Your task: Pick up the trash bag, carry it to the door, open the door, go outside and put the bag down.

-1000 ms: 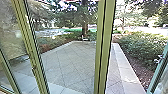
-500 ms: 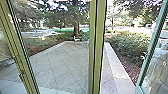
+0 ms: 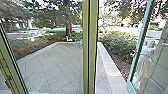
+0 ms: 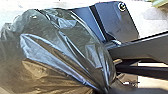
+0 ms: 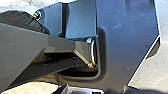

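A yellow-green upright post (image 3: 90,45) stands squarely in the way at 12 o'clock, flat-faced and split by a dark seam; a slanting, grooved frame (image 3: 11,62) stands near 10 o'clock, and a blue-green glazed frame (image 3: 140,42) leans at about 1 o'clock. Seen through its glass is a pale, statue-like figure (image 3: 143,63) with draped folds. Beyond the post, matte square pavers (image 3: 57,67) lie in a diagonal grid, edged toward 1 o'clock by a smooth, pale stone border (image 3: 111,72), with brown ground (image 3: 122,66) and leafy shrubs (image 3: 113,45) past it. A dark tree trunk (image 3: 68,30) rises near 11 o'clock. The trash bag (image 4: 60,55) shows in the left wrist view beside the robot's dark body: thin, glossy, bulging plastic, its creases drawn together. How the left gripper and the right gripper stand, I cannot tell.
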{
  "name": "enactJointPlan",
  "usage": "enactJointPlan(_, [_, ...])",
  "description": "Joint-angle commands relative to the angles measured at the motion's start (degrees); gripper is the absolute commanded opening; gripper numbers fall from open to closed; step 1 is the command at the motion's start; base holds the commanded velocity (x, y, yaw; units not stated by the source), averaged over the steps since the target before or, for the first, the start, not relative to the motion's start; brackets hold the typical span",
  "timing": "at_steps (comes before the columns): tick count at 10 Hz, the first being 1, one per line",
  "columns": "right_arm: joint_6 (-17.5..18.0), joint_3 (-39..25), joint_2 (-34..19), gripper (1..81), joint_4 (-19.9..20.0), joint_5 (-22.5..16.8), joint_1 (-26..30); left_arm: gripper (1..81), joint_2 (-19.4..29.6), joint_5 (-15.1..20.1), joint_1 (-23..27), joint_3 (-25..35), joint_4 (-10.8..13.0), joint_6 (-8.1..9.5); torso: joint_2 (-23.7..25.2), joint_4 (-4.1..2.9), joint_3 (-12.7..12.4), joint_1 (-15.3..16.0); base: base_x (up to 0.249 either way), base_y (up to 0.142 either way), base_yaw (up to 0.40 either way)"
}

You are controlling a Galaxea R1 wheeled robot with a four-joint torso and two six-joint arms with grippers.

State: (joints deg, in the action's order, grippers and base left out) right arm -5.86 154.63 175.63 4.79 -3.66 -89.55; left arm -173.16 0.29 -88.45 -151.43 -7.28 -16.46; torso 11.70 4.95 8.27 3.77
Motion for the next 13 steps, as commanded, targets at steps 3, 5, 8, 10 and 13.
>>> enactJointPlan(3, [-0.3, -0.3, 1.3, 81.1, -0.9, -3.6, 2.5, 1.0, -0.3, 3.2, 2.8, 0.3, 0.2, -0.15, 0.0, 0.0, 0.0, 0.0, 0.0, 0.0, -0.212])
enactJointPlan(5, [-0.4, -0.6, 1.4, 81.1, -0.9, -3.6, 2.6, 1.0, -0.4, 3.2, 2.8, 0.4, 0.1, -0.15, 0.0, 0.0, 0.0, 0.0, 0.0, 0.0, -0.238])
enactJointPlan(8, [-0.5, -0.5, 1.8, 81.1, -1.0, -3.7, 2.8, 1.0, -0.3, 3.4, 2.8, 0.4, 0.0, -0.15, 0.0, 0.0, 0.0, 0.0, 0.0, 0.0, -0.206])
enactJointPlan(10, [-0.5, -0.3, 1.8, 81.1, -1.0, -3.7, 2.8, 1.0, -0.3, 3.4, 2.8, 0.4, -0.1, -0.15, 0.0, 0.0, 0.0, 0.0, 0.0, 0.0, -0.128])
enactJointPlan(13, [-0.4, -0.3, 1.8, 81.1, -1.0, -3.7, 2.9, 1.0, -0.2, 3.4, 2.8, 0.4, -0.2, -0.15, 0.0, 0.0, 0.0, 0.0, 0.0, 0.0, 0.0])
